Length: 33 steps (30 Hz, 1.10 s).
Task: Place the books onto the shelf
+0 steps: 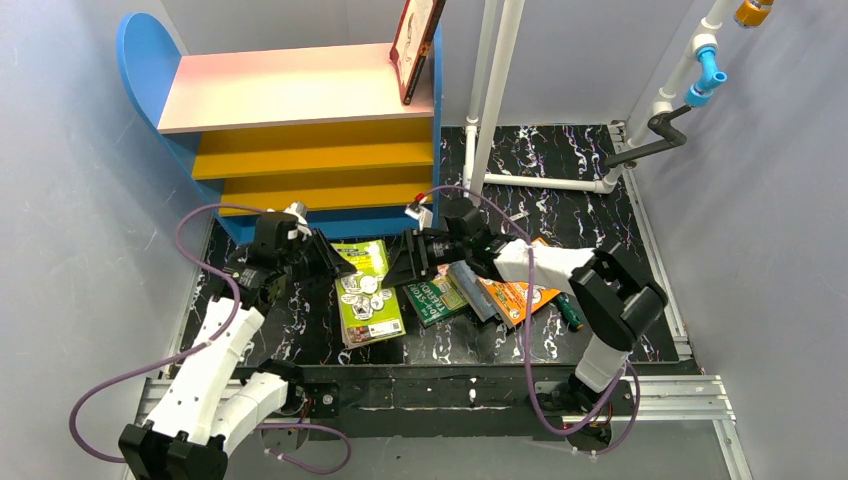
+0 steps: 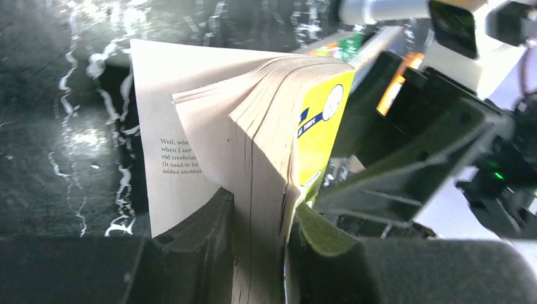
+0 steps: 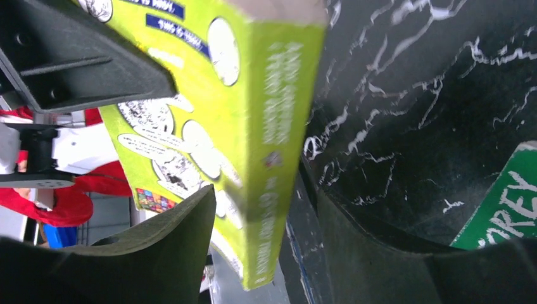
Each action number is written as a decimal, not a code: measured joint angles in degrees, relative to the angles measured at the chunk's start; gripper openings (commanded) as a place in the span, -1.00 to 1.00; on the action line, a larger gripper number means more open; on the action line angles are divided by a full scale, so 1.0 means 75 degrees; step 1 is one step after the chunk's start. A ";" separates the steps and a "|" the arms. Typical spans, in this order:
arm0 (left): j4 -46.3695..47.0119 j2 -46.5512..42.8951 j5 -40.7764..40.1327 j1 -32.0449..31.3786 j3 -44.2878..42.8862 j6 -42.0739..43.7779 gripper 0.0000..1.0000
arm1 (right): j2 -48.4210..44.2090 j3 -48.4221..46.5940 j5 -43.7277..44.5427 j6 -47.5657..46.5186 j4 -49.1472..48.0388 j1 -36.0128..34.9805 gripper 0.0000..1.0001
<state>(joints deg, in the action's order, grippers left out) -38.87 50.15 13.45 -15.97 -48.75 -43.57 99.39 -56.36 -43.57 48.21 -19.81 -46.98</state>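
Red-bordered book (image 1: 415, 45): its upper part was cut off by the top edge of the overhead view, and the cover print was too small to read.
Dark blue book (image 1: 472, 292): only a narrow strip showed; the rest lay hidden under the right arm (image 1: 540, 262), and the title was unreadable.
Orange book (image 1: 525, 298): its far corner was covered by the same arm.
Screwdriver (image 1: 570, 312): it was partly hidden behind the arm's elbow.
Lime-green book (image 2: 320, 126): its lower edge was buried between the fingers of the left gripper (image 2: 263, 209), its printed lines were cut short by a curled page, and its spine lettering was blurred in the right wrist view.
Green book (image 3: 506, 209): it was cut off by the right edge, with only a few letters showing.
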 measured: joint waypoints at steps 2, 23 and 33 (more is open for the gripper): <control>-0.0122 -0.0067 0.0338 0.0000 -0.0434 0.0166 -1.00 | -0.0344 0.0163 0.0058 0.0187 -0.0300 0.0076 0.38; -0.0609 0.0166 0.1110 -0.0015 -0.1440 0.0769 0.96 | -0.1265 0.0475 0.0085 0.1230 -0.1236 0.0154 -0.97; -0.1276 0.0099 0.0268 -0.0009 -0.2253 0.1265 0.96 | -0.1300 -0.1609 0.3684 0.0825 0.4409 -0.0289 -0.97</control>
<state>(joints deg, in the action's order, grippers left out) -48.45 50.89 15.46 -16.03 -65.65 -34.09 89.65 -68.42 -15.94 54.39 13.26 -49.15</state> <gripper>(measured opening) 0.981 0.340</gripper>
